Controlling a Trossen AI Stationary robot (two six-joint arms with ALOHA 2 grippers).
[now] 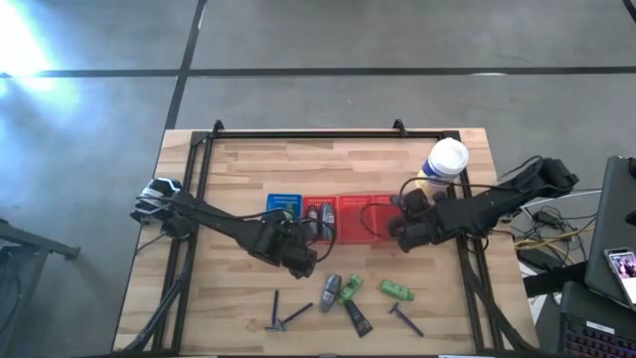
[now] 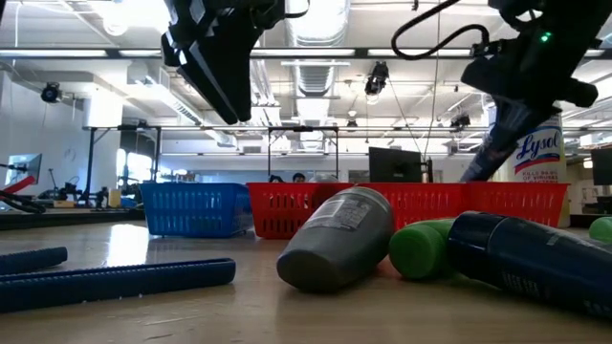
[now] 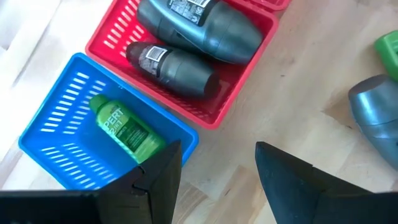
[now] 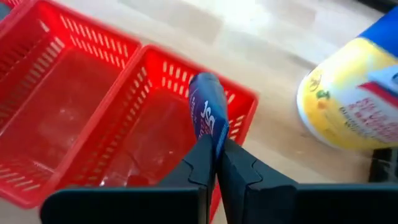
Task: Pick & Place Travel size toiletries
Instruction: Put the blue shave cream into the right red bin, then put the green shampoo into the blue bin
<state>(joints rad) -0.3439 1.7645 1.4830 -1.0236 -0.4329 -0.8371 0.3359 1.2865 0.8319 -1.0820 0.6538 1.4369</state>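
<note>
Right gripper (image 4: 214,165) clamped tight on a dark blue-purple tube (image 4: 208,118), held up over the rightmost small red plastic basket (image 4: 165,134) – nothing else in that basket, and none in the red basket (image 4: 56,99) beside it either. Big white-and-yellow round canister (image 4: 351,99) just past the baskets, near the table's back right corner.

Left gripper (image 3: 217,177) hanging above the wooden table (image 1: 238,298) just in front of the small blue plastic basket (image 3: 59,134), fingers (image 3: 165,177) half open, holding nothing. One bright green little bottle (image 3: 124,127) lying in that blue basket. Three grey oval sticks (image 3: 186,43) in the neighbouring red basket (image 3: 236,93).

On the bare table near the front edge – another grey stick (image 1: 330,291) touching a green bottle (image 1: 349,289), a dark brown tube (image 1: 358,318) just in front of them, a second green bottle (image 1: 397,290) off to the right, and three thin dark razors (image 1: 288,313) scattered along the front.
</note>
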